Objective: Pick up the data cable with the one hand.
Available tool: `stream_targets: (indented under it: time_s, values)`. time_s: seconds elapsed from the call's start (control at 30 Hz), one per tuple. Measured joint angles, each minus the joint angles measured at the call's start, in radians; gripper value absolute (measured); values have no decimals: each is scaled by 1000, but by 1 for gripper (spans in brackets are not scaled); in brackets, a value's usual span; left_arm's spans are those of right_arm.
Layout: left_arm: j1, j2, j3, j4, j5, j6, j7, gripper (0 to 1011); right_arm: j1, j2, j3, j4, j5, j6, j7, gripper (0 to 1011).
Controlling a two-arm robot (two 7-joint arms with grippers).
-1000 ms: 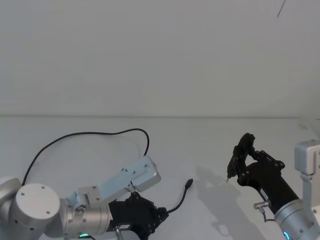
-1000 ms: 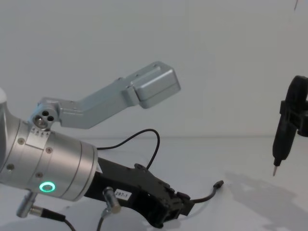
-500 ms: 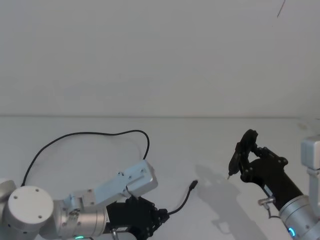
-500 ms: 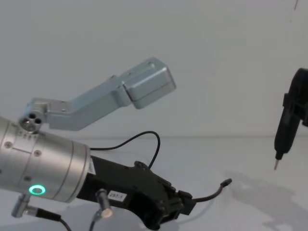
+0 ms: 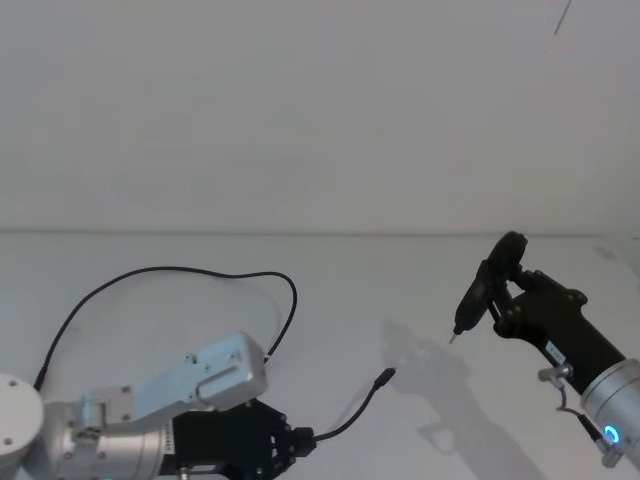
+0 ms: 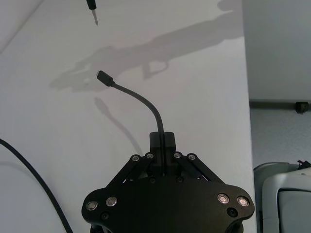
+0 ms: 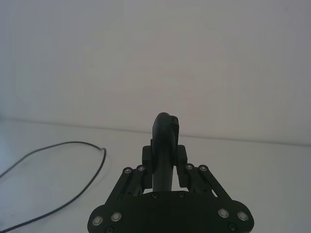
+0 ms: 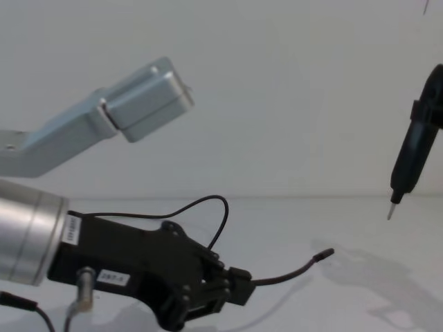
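Data cable (image 6: 146, 100) sits pinched in the left gripper (image 6: 161, 141) at lower left of the head view, jaws drawn narrow on the cord a short way behind its plug tip (image 6: 103, 76), which arcs fwd, apparently clear of the table (image 5: 400, 280). It looks light, thin & floppy, prob. slick; the stub holds its own curve, so a hold close to the plug seems best, w/ the long tail left to drag. Small white label (image 8: 113, 277) on the gripper body carries digits, not legible. Farther back, slack loops across the table toward upper left. At right, the right gripper (image 7: 164, 156) hangs above the table, clamped on a pen-shaped tool (image 5: 468, 312).
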Motion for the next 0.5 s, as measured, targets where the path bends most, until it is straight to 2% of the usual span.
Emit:
stream_targets:
  time_s: [0.2,0.5]
  values:
    - [9,34,-10,-15,-11,-25,-11,43,14,6,20,-18,64,67,19,279]
    - [4,48,-8,-18,-13,-53,-25,43,29,16,33,-26,136,135,50,279]
